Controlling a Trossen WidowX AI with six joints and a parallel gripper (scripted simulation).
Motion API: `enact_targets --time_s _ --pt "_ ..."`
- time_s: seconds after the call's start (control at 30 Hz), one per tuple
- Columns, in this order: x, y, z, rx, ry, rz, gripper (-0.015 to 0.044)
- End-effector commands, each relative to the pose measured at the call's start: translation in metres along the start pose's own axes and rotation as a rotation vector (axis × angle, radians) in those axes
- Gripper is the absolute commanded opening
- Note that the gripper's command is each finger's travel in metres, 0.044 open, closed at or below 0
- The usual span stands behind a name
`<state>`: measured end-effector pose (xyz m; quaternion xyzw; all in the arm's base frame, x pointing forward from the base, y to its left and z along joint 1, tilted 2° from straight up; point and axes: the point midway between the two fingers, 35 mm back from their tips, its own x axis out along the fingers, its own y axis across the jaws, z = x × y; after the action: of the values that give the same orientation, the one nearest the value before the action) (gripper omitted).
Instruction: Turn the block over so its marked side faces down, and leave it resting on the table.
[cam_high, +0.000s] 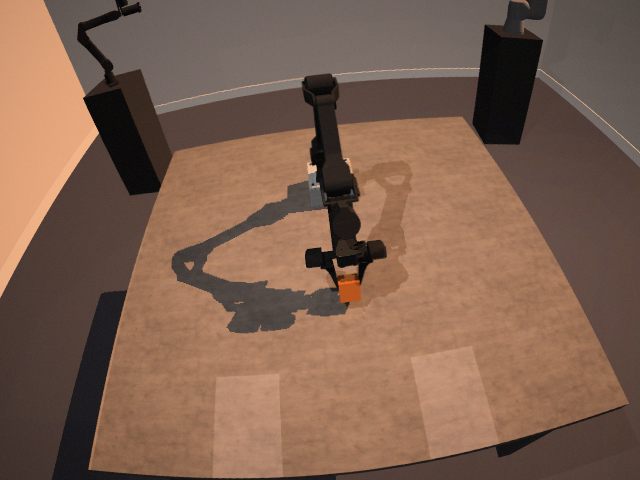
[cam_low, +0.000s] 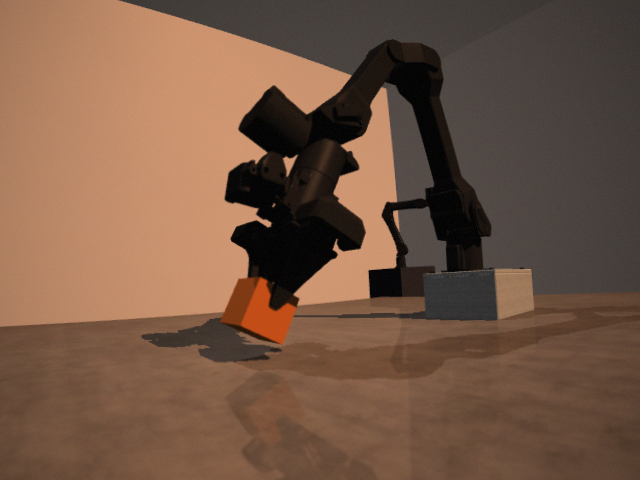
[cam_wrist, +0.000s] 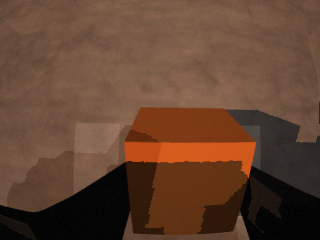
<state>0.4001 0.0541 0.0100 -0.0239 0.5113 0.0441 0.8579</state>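
The orange block (cam_high: 349, 290) (cam_low: 263, 317) (cam_wrist: 190, 125) is tilted in my gripper (cam_high: 348, 282) (cam_low: 265, 291) (cam_wrist: 184, 170). The gripper is shut on it, with one finger on each of two opposite sides. In the exterior view the block hangs a little above the table (cam_low: 155, 413) (cam_high: 465, 258), with one lower edge nearer the table top. The fingers slope down to the block at an angle. No mark shows on the block's visible faces; shadow darkens part of it in the wrist view. The faces turned away from the cameras are hidden.
The arm stands on a pale base box (cam_high: 314, 192) (cam_low: 460, 294) behind the block. Two dark pedestals (cam_high: 129, 139) (cam_high: 506, 87) bearing other arms stand beyond the table. The arm's shadows and two pale rectangular patches (cam_high: 248, 423) (cam_high: 454, 397) lie on the table top.
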Motion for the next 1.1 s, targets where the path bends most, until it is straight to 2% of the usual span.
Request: enact_targets --time_s 0.0,0.57,1.07 --pt "-0.001 -0.001 -0.002 0.005 -0.031 -0.003 0.0" --pt "0.03 0.0 -0.005 0.002 -0.268 -0.004 0.0" --pt "0.03 0.0 -0.016 0.003 -0.495 -0.005 0.0"
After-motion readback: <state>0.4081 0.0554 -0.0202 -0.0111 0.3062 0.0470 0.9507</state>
